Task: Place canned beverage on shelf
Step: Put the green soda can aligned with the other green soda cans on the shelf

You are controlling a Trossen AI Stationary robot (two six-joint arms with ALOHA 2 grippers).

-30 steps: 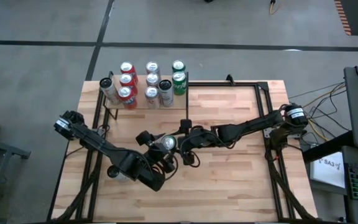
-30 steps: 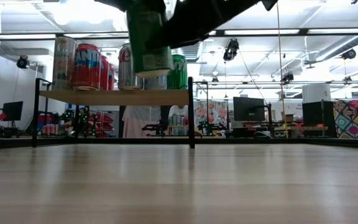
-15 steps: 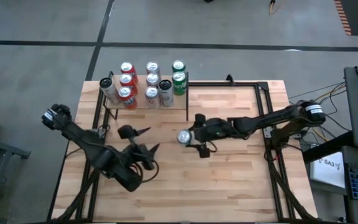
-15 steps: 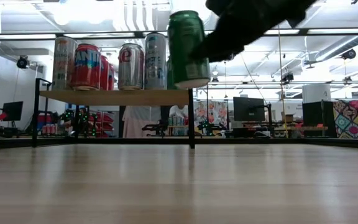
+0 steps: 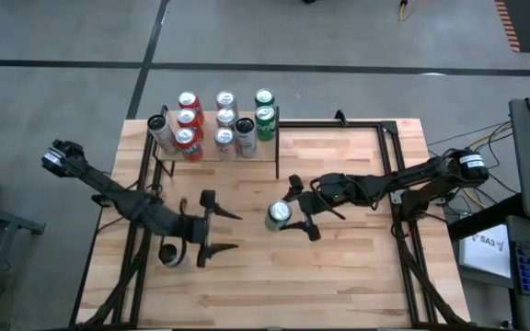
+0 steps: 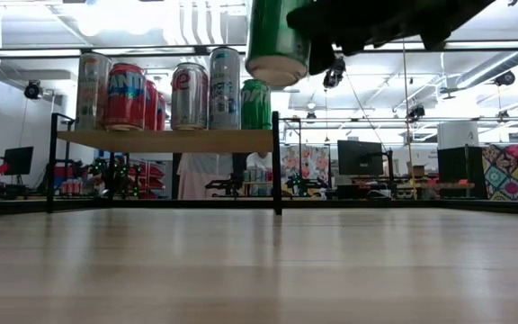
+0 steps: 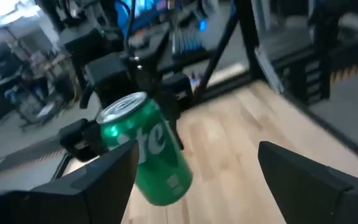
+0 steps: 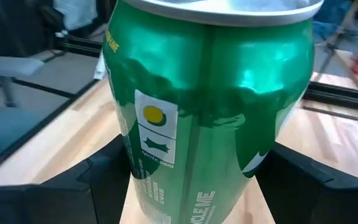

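Note:
A green can (image 5: pixel 279 216) hangs in the air over the middle of the wooden tabletop, with my right gripper (image 5: pixel 294 213) shut on it. In the low view the green can (image 6: pixel 275 40) hangs higher than the shelf board (image 6: pixel 165 140). The shelf stands at the table's far left on thin black posts. My left gripper (image 5: pixel 233 230) stands open and level to the can's left, a short way off and pointing at it. The left wrist view shows the green can (image 7: pixel 151 149) between that gripper's spread fingers, farther off. My right gripper pinches the can's side wall (image 8: pixel 126 168) between its two fingers, one on each opposite side. The fingers come about level from the table's right. The can is lifted clear of the table, roughly upright with a slight tilt, its top (image 5: pixel 278 214) up.
Several cans (image 5: pixel 214 119), red, silver, green and dark, stand on the shelf in rows. A black metal frame (image 5: pixel 389 129) runs along the table's edges. Bare tabletop (image 5: pixel 339 276) lies below and near the two grippers, except for a dark-topped can under my left gripper's wrist.
My left gripper has drawn back from the can toward the table's left edge and has turned from pointing down to about level. My right gripper has carried the can toward the table's right and then upward. The can stays roughly upright.

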